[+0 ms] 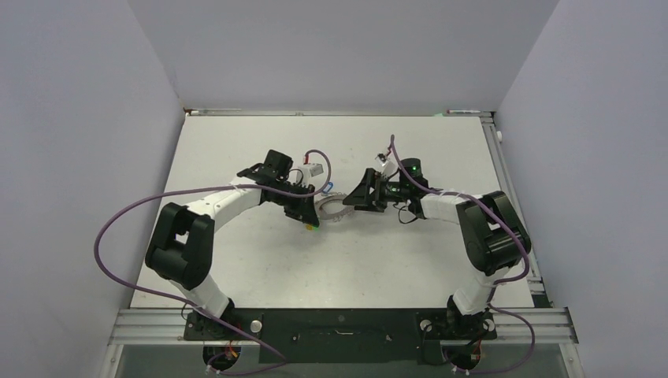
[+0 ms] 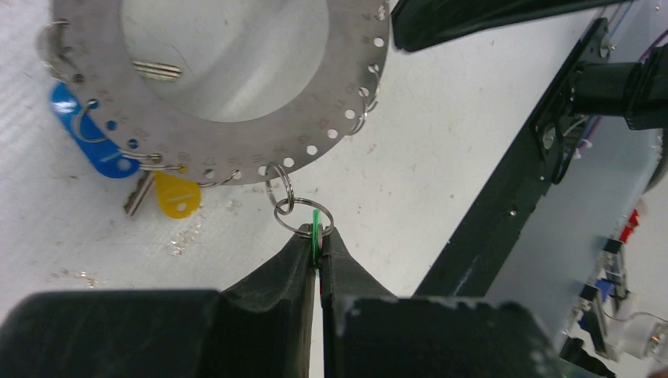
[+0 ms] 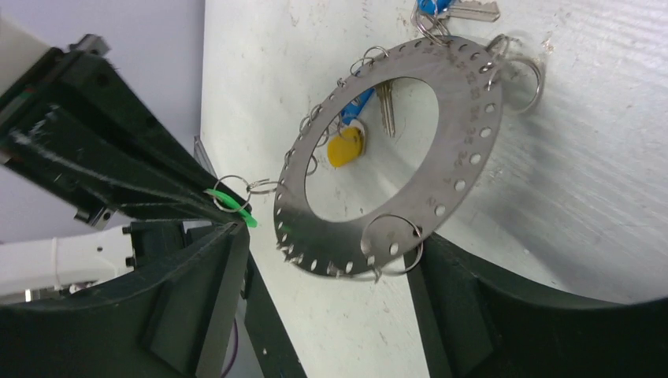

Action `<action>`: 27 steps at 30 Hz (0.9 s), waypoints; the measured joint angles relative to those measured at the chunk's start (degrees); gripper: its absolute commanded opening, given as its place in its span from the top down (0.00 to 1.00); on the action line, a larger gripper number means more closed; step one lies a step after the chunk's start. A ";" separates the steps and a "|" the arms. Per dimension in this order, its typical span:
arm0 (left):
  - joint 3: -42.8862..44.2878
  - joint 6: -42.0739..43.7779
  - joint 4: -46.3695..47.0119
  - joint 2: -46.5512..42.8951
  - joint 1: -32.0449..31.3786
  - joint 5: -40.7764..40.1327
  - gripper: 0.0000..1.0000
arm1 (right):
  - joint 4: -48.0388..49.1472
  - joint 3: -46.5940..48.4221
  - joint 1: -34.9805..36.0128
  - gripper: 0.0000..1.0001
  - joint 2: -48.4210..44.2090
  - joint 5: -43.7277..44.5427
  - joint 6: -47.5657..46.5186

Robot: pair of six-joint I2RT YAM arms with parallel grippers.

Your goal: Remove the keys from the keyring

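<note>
Left wrist view: with the green tag [image 2: 316, 227] pinched in the closed left fingers [image 2: 283, 276] and the keyring [image 2: 252, 146], at the middle of the worktop [image 2: 441, 157], unheld between the wide-spread, empty right fingers [image 3: 189, 299], the whole ring could be dragged along.

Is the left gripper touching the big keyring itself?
Apart. The left wrist view shows the left gripper pinching only the green tag, with two split rings bridging the gap to the keyring.

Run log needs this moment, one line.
left gripper: shut on green key tag | right gripper: open at keyring | blue tag, yellow tag: on keyring
</note>
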 measured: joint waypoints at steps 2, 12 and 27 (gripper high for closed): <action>0.68 -0.02 -2.12 0.70 0.00 1.40 1.00 | -0.96 0.00 -1.75 0.18 -1.09 -2.69 -2.49; 5.77 7.17 -15.32 0.96 0.00 0.76 1.00 | -13.88 1.51 -5.81 0.16 -8.26 -10.27 -22.60; 26.05 36.72 -32.63 0.33 -1.38 -22.53 1.00 | -20.61 15.34 -13.49 0.03 -13.53 -10.16 -38.16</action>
